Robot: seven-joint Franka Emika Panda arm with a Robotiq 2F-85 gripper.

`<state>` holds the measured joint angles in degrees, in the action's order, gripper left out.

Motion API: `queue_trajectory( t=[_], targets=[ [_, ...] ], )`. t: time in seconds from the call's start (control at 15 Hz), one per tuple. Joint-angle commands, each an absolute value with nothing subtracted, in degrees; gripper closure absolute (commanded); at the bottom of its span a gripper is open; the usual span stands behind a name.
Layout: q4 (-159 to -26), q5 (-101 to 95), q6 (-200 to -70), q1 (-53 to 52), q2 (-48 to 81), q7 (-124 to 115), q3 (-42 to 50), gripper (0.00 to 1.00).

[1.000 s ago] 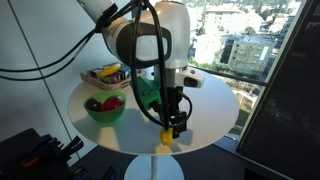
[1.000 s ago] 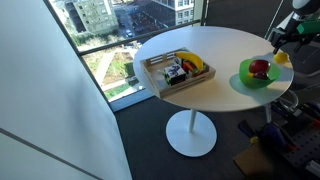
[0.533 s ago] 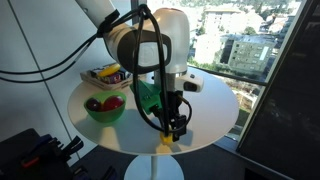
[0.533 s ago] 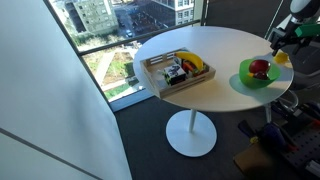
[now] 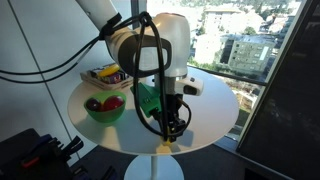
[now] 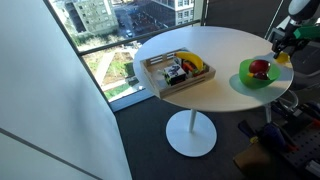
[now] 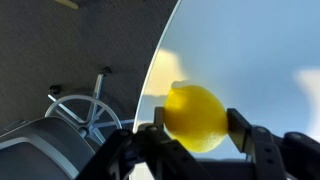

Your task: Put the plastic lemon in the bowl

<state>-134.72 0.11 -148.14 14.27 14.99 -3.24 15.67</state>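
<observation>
The wrist view shows the plastic lemon (image 7: pixel 195 117), bright yellow and oval, squeezed between the two dark pads (image 7: pixel 241 130) of my gripper (image 7: pixel 195 125). The gripper is shut on it, just above the white table. In both exterior views the gripper (image 5: pixel 172 129) (image 6: pixel 283 46) points down near the table's rim, and the lemon (image 5: pixel 164 145) (image 6: pixel 283 58) peeks out yellow below the fingers. The green bowl (image 5: pixel 104 117) (image 6: pixel 245 78) stands a short way beside the gripper and holds red round fruits.
The round white table (image 5: pixel 212 108) ends close to the lemon; beyond the rim lie dark floor and a wheeled chair base (image 7: pixel 85 110). A wooden tray (image 5: pixel 100 72) (image 6: pixel 160 78) with toys sits on the table's far side from the gripper. Large windows stand behind the table.
The jaws have closed on the lemon; a second ago they stood open around it. The arm itself has moved down a little.
</observation>
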Motion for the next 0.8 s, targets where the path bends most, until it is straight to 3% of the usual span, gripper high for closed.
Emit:
queue_trajectory(
  t=[0.0, 0.73],
  targets=[
    [-133.25, 0.58, -146.14, 14.79, 14.90, -2.82, 15.52, 0.62],
    [-133.20, -5.24, -137.53, 13.08, 8.38, -5.58, 16.07, 0.62]
  ],
)
